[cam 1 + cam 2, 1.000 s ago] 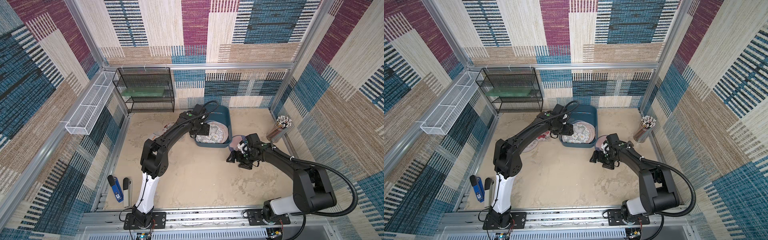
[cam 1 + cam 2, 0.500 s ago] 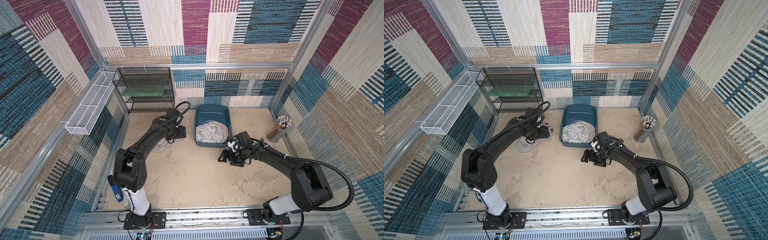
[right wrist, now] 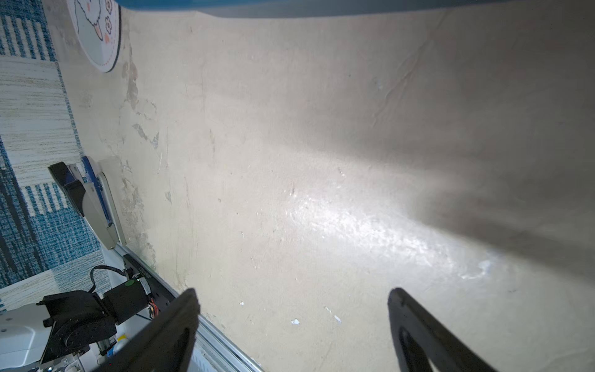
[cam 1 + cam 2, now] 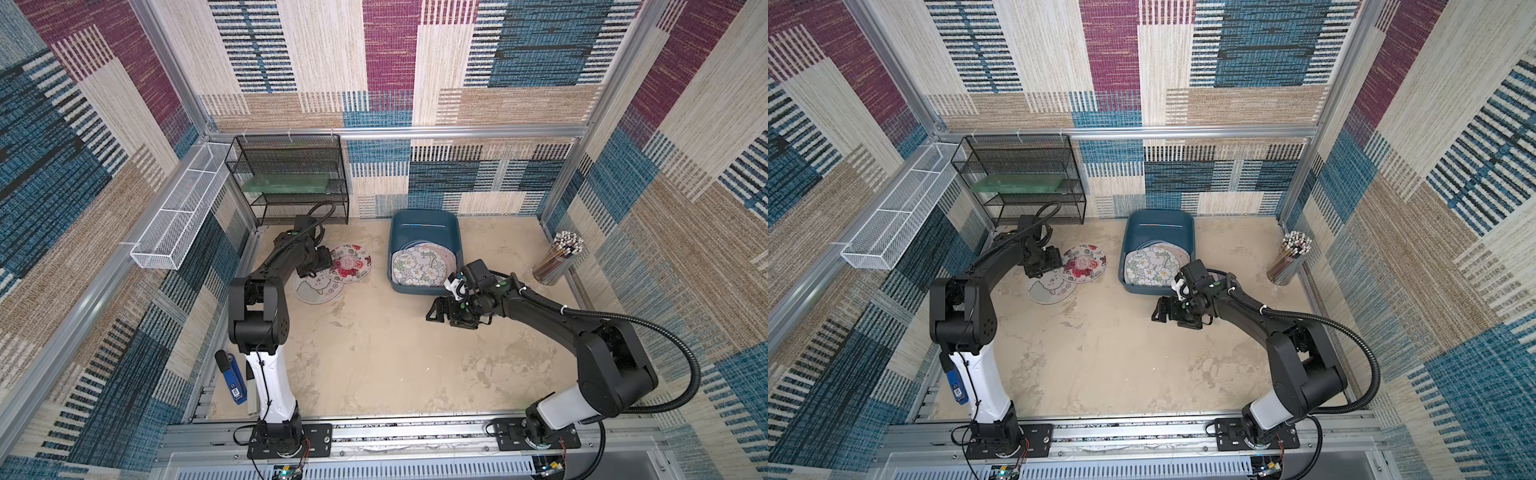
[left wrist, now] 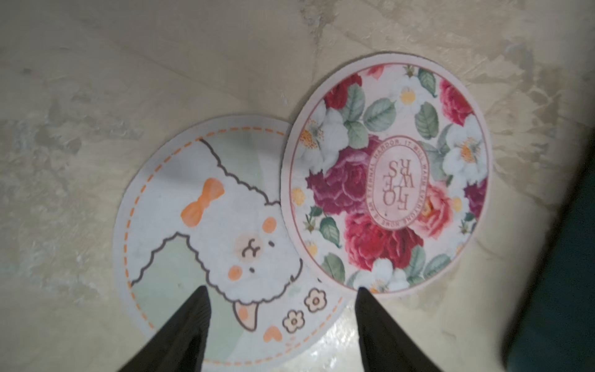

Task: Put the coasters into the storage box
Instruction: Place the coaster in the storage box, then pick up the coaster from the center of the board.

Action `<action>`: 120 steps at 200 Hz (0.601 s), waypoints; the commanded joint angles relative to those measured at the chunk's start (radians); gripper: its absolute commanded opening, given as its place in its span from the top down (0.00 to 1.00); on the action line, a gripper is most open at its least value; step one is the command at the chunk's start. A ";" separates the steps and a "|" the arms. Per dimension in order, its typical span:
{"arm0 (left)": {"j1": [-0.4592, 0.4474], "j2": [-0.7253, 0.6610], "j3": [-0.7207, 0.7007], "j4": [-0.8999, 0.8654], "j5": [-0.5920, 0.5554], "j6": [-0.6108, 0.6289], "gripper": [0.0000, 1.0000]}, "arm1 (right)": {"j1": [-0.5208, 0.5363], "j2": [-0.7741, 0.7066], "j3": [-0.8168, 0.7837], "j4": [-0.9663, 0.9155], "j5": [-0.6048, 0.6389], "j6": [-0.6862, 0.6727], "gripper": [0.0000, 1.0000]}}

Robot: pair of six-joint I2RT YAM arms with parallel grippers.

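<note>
Left wrist view has the left pincer [image 5: 281,289] with its jaws apart and nothing between them, poised over a llama coaster [image 5: 206,232] and a rose coaster [image 5: 386,174] whose edge overlaps it, both flat on the worktop [image 5: 96,96]. In both top views these two lie between the black wire rack [image 4: 286,153] and the storage box [image 4: 424,220], near the box but apart from it. Several more coasters [image 4: 419,266] lie stacked inside the box, toward its near end. Just beside the box's near corner the right pincer [image 3: 293,290] hangs over the worktop, jaws wide apart and empty.
</note>
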 commanded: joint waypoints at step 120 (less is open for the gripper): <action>0.103 0.208 0.215 0.055 -0.050 0.108 0.39 | 0.000 -0.032 0.002 -0.018 0.006 0.020 0.06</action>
